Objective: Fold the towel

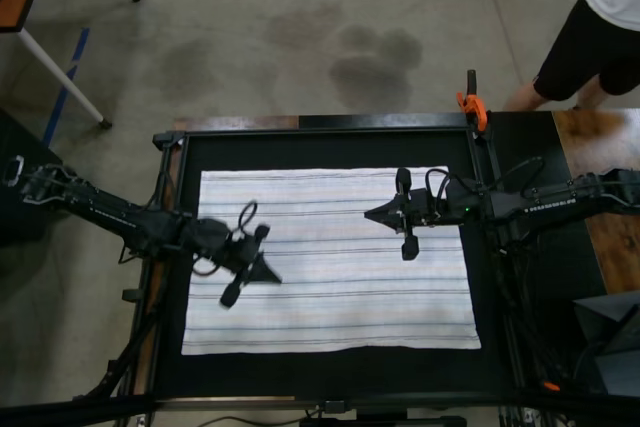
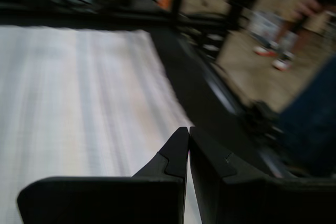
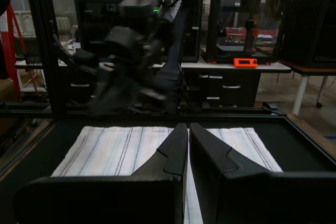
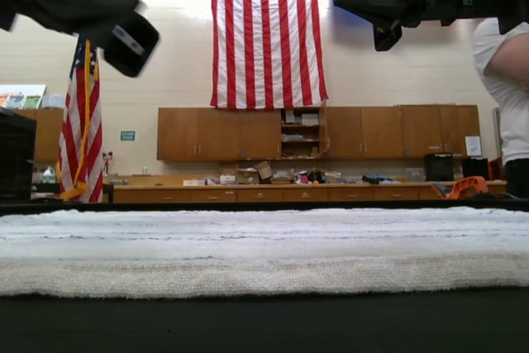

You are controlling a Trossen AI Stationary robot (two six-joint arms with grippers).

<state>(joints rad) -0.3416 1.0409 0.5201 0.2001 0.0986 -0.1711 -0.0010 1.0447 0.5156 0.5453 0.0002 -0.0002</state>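
Towel spread flat, both hands hovering empty above it.

The towel (image 1: 335, 259) lies fully open on the black surface (image 1: 330, 372). It looks soft, limp and light, so it should drape and sag; the corners or a short edge seem the best places to pinch. The left hand (image 1: 250, 272) and right hand (image 1: 385, 214) hang over its middle, fingers pressed together, holding nothing, clear of the cloth.

Both arms hang above the flat towel (image 1: 330, 257), nothing between.
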